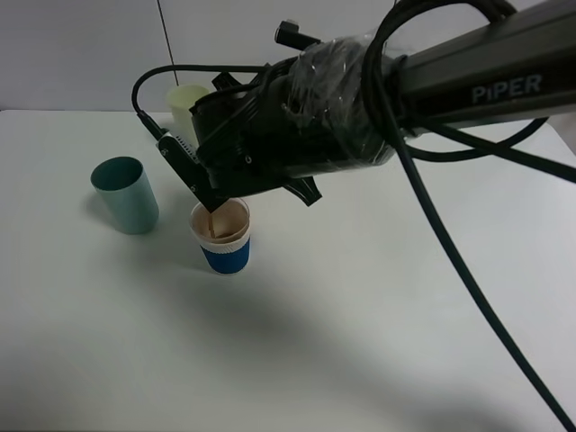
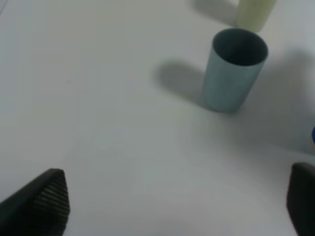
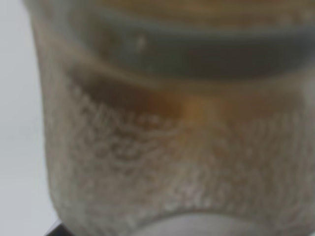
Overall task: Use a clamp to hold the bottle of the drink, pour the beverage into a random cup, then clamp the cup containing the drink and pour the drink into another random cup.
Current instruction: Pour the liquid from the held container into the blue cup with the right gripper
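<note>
Bottle [image 3: 172,137] clamped in right end effector [image 1: 214,180], tipped. Brown stream [image 1: 212,222] drops into blue-and-white cup [image 1: 227,256] directly beneath it. Left end effector [image 2: 177,206] spread apart above counter [image 2: 98,123]; teal cup [image 2: 231,73] ahead of it, pale cup [image 2: 253,14] beyond.

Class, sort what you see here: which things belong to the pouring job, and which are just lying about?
Belong to the job: bottle, tipped and pouring; blue-banded cup, catching the brown drink; teal cup and pale yellow cup, either may be the second cup.
Lying about: no stray item; only the left hand, open and unused, over the white table.
</note>
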Available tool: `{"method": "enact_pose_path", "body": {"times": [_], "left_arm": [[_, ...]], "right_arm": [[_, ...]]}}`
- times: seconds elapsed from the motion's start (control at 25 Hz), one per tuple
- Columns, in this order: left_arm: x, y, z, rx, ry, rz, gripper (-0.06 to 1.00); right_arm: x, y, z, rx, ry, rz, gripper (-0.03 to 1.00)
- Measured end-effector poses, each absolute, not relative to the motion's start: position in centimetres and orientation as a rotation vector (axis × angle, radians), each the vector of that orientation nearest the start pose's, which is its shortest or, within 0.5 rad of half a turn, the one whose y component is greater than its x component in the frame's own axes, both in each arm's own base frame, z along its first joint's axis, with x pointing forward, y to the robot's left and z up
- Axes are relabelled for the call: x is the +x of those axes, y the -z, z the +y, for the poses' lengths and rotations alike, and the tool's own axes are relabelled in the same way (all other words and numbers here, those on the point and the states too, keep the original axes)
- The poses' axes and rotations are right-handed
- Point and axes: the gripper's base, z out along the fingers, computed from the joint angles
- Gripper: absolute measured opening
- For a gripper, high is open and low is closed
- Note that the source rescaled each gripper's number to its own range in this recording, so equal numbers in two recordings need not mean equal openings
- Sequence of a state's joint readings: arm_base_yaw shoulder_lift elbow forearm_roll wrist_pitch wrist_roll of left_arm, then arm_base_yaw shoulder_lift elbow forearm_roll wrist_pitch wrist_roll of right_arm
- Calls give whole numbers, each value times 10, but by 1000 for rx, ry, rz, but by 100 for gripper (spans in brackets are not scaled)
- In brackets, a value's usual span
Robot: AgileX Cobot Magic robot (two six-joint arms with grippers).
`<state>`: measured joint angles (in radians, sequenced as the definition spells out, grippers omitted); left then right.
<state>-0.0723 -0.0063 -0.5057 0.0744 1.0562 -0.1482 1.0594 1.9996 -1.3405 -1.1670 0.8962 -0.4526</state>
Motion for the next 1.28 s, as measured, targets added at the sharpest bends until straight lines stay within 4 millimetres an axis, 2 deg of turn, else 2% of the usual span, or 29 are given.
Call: {"method": "enact_pose_path", "body": {"times": [0.72, 1.28], "left_arm": [[-6, -279, 6, -81, 51, 2024, 66], [-6, -279, 6, -81, 51, 2024, 66]], "right_arm": [[257, -194, 320, -2289, 1245, 1105, 0], [250, -197, 325, -2289, 1293, 1054, 0]]}}
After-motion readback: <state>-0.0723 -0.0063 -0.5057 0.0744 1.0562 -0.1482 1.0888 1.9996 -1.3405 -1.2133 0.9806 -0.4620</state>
